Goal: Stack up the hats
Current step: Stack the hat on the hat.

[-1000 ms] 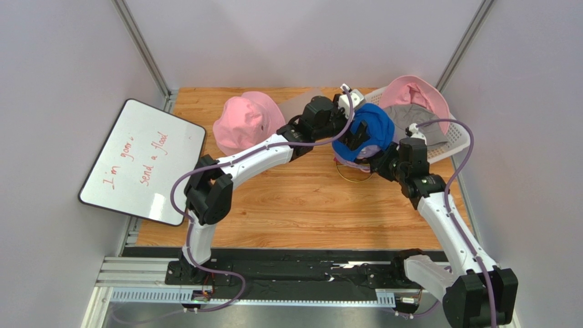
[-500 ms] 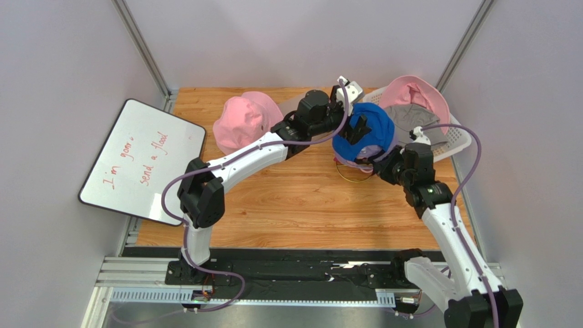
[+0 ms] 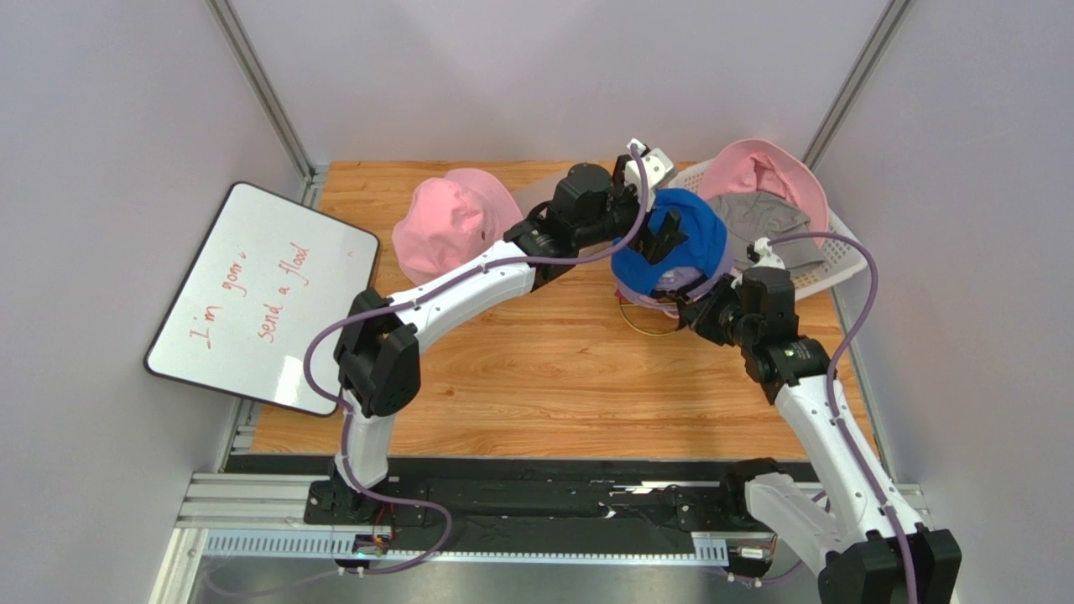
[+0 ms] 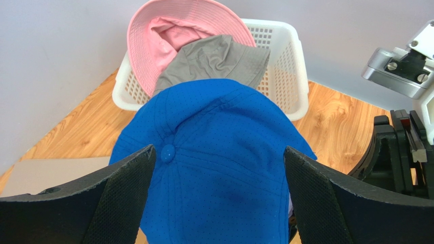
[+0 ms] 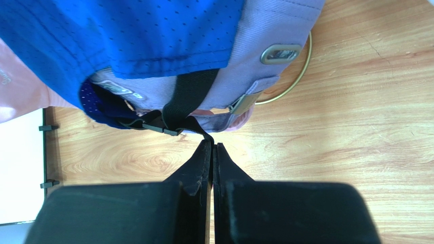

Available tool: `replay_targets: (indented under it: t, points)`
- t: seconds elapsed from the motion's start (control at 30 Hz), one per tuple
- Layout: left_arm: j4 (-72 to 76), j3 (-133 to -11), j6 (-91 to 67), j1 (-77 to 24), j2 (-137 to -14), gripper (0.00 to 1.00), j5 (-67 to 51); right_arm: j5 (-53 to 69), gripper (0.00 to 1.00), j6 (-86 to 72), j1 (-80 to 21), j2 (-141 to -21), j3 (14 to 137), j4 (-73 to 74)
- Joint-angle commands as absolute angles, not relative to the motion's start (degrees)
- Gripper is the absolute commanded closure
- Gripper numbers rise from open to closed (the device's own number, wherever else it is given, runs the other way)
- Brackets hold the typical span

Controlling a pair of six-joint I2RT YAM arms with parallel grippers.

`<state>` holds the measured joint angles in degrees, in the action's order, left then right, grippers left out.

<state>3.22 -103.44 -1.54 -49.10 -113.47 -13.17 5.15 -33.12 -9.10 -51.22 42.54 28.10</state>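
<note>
Left arm is drawing back; I'm seating the blue cap [image 3: 668,246] over the lavender cap [image 5: 275,30].
Left claw [image 4: 218,152] is hovering wide open astride it; right claw [image 5: 212,145] is pinching its strap, so I'm keeping the pull gentle.

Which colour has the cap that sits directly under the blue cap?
The lower cap is lavender, best seen in the right wrist view.
</note>
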Motion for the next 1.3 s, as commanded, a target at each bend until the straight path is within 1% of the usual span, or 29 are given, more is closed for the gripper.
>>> replay_targets:
  t: [0.0,0.17,0.27,0.53,0.7,0.77,1.07,1.17,1.2,1.23,1.27]
  points:
    - [2.0,-106.8,-0.1,-49.4,-113.7,0.01,-12.9,0.8,1.00,-31.1,-9.2,-53.0,41.0,25.8]
    - [0.7,-111.1,1.1,-49.4,-117.3,0.01,-13.0,0.1,1.00,-31.6,-9.2,-55.1,38.1,23.6]
    - [1.1,-111.9,0.9,-49.4,-117.9,0.01,-12.9,-1.7,1.00,-31.6,-9.2,-57.2,37.7,23.3]
    - [0.3,-115.1,1.6,-49.4,-120.4,0.00,-12.9,-1.3,1.00,-32.8,-9.2,-60.6,35.9,21.8]
    - [0.4,-115.4,1.1,-49.4,-121.4,0.00,-13.4,-0.8,1.00,-33.9,-9.1,-63.2,34.0,20.8]
    - [0.4,-115.1,1.0,-49.4,-121.6,0.00,-13.4,1.2,1.00,-34.3,-9.1,-64.0,33.4,20.7]
    - [1.0,-114.3,0.7,-49.4,-121.9,0.00,-13.4,2.1,1.00,-34.8,-9.2,-64.2,33.0,20.9]
    - [1.0,-114.0,1.0,-49.4,-122.1,0.01,-14.5,3.6,1.00,-34.2,-9.2,-62.4,34.3,22.6]
    - [1.0,-113.6,1.1,-49.4,-122.1,0.02,-14.7,3.5,0.98,-33.7,-9.2,-60.2,35.1,24.9]
    - [1.0,-113.2,1.3,-49.4,-121.8,0.02,-14.9,3.2,0.93,-32.3,-9.1,-59.1,37.2,26.5]
    - [1.1,-112.2,1.6,-49.4,-121.7,0.03,-14.8,2.4,0.69,-31.4,-9.0,-58.1,38.9,28.3]
